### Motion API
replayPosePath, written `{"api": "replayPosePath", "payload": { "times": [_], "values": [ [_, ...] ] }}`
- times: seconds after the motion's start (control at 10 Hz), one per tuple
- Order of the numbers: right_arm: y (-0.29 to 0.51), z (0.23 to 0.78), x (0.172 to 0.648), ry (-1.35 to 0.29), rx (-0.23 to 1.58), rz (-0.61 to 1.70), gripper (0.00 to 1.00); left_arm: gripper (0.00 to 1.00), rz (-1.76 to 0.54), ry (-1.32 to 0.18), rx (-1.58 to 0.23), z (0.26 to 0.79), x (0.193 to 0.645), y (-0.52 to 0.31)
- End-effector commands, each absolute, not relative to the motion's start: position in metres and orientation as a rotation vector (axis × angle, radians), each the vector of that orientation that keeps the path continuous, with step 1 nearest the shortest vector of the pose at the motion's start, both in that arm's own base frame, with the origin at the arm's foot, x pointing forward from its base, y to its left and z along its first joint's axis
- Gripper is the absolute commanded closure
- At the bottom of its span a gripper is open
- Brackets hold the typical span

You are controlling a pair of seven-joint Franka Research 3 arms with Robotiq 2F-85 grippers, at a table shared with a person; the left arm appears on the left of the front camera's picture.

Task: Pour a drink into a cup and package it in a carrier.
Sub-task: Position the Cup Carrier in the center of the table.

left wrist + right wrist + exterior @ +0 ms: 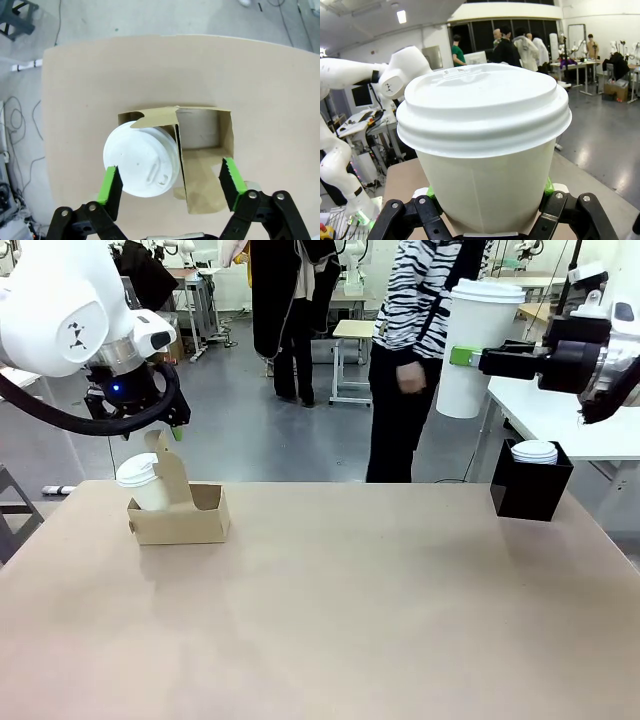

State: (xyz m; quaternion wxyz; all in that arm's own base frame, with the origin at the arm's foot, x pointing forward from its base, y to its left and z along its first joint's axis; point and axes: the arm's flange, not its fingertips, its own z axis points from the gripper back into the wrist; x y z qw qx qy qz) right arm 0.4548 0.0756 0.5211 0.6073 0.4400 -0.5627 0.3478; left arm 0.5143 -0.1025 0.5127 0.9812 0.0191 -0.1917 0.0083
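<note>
So on the left side the robot's left hand [172, 428] is hanging just above the carrier [195, 522], fingers pointing down and spread wide, nothing in its grip. From the left wrist view you're looking straight down between the green pads [111, 176]: the left hand [171, 175] straddles the carrier [205, 150] from above, one pad out past the lid edge of the first cup [142, 162], the other over the far slot, and I can't tell if either pad actually touches anything. The carrier sits on the desk [350, 620] toward the far left corner, tall handle tab sticking up in the middle. The first cup [140, 480], white lid on, stands in the slot left of the tab as the front camera sees it; the slot on the other side just shows bare cardboard. Moving right, a person in a striped top [420, 300] stands behind the far edge of the desk. Next to them, up in the air, is the second cup [480, 340], white with a white lid, upright, clamped around the middle of its body by the right hand [470, 357], which comes in sideways from the right. The right wrist view has the second cup [485, 165] front and centre with the right hand [488, 190] squeezed onto both sides. Below it, at the desk's far right, is a black box [530, 495] with a white lid [535, 451] poking out the top.
</note>
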Motion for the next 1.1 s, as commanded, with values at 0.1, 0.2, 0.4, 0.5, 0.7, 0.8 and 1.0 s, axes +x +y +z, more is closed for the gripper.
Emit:
{"api": "replayPosePath", "payload": {
  "times": [0.1, 0.2, 0.4, 0.5, 0.7, 0.8, 1.0],
  "values": [
    [0.077, 0.525, 0.458, -1.315, 1.002, 0.81, 0.19, 1.0, 0.052, -0.377, 0.036, 0.504, 0.518, -0.105],
    [0.077, 0.525, 0.458, -1.315, 1.002, 0.81, 0.19, 0.66, 0.054, -0.372, 0.037, 0.501, 0.52, -0.106],
    [0.077, 0.525, 0.458, -1.315, 1.002, 0.81, 0.19, 1.0, 0.046, -0.362, 0.033, 0.498, 0.522, -0.11],
    [0.077, 0.525, 0.458, -1.315, 1.002, 0.81, 0.19, 1.0, 0.048, -0.364, 0.038, 0.498, 0.523, -0.112],
    [0.077, 0.525, 0.458, -1.315, 1.002, 0.81, 0.19, 1.0, 0.048, -0.356, 0.041, 0.495, 0.525, -0.111],
    [0.077, 0.525, 0.458, -1.315, 1.002, 0.81, 0.19, 1.0, 0.061, -0.367, 0.034, 0.496, 0.525, -0.11],
    [0.077, 0.525, 0.458, -1.315, 1.002, 0.81, 0.19, 1.0, 0.025, -0.351, 0.034, 0.493, 0.521, -0.109]
  ]
}}
